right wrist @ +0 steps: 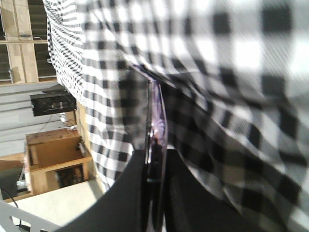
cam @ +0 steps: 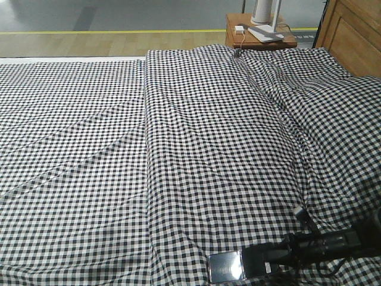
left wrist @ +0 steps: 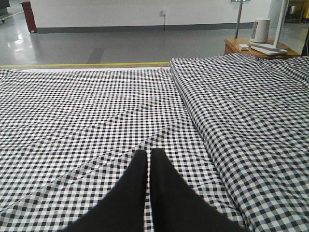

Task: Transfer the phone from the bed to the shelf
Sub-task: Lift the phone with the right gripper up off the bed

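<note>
The phone (cam: 226, 266) lies glossy and dark on the checked bed (cam: 178, 149) near its front edge. My right gripper (cam: 247, 262) reaches in from the right, level with the bedding, and is shut on the phone's right end. In the right wrist view the phone (right wrist: 155, 125) shows edge-on, a thin pinkish strip pinched between the two black fingers (right wrist: 130, 193), with bedding close behind. My left gripper (left wrist: 149, 154) is held back, facing across the bed (left wrist: 96, 111), fingers together with nothing in them. A pale wooden shelf (right wrist: 50, 164) shows off to the side in the right wrist view.
A small brown bedside table (cam: 259, 33) with a white device and a cable stands past the bed's far edge. The wooden headboard (cam: 354, 36) rises at the right. A raised fold of bedding (cam: 149, 149) runs down the bed. Grey floor with a yellow line (left wrist: 87, 64) lies beyond.
</note>
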You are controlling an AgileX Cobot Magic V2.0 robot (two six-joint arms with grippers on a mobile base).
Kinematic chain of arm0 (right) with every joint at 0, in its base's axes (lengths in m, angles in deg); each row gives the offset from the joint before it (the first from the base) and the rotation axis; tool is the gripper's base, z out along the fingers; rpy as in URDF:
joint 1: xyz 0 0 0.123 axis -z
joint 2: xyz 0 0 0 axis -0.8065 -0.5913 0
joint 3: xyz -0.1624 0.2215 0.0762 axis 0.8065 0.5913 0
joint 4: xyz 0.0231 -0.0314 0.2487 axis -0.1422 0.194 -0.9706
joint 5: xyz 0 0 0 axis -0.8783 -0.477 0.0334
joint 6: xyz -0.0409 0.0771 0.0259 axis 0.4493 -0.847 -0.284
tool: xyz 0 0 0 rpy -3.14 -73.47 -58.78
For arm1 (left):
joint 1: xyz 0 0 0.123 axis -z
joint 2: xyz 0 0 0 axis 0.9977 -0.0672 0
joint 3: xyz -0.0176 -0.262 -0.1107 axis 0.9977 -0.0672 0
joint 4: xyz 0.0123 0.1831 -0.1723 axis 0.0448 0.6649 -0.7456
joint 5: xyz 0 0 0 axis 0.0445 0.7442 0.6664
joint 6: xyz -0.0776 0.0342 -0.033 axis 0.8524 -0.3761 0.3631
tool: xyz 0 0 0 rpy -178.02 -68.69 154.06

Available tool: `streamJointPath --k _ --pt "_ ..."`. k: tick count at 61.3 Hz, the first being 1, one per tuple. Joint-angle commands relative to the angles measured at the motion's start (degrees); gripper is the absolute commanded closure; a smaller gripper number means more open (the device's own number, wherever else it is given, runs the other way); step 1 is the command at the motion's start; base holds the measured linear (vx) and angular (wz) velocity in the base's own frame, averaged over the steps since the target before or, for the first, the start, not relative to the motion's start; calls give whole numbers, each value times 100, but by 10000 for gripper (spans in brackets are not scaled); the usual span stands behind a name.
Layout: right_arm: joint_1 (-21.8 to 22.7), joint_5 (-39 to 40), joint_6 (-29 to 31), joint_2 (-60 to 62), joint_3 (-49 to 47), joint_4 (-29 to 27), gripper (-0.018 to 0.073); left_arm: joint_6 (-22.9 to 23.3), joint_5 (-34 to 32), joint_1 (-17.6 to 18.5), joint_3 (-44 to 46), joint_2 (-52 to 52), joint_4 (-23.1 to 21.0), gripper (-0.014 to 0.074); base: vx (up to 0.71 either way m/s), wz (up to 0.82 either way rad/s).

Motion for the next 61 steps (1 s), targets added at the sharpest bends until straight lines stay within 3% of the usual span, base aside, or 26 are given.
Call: streamJointPath --k 1,61 --pt "-5 -930 -20 571 7 -12 565 22 -389 28 -16 38 -53 596 0 0" --pt "-11 -1007 -1212 4759 7 40 564 22 -389 28 -16 38 -53 596 0 0"
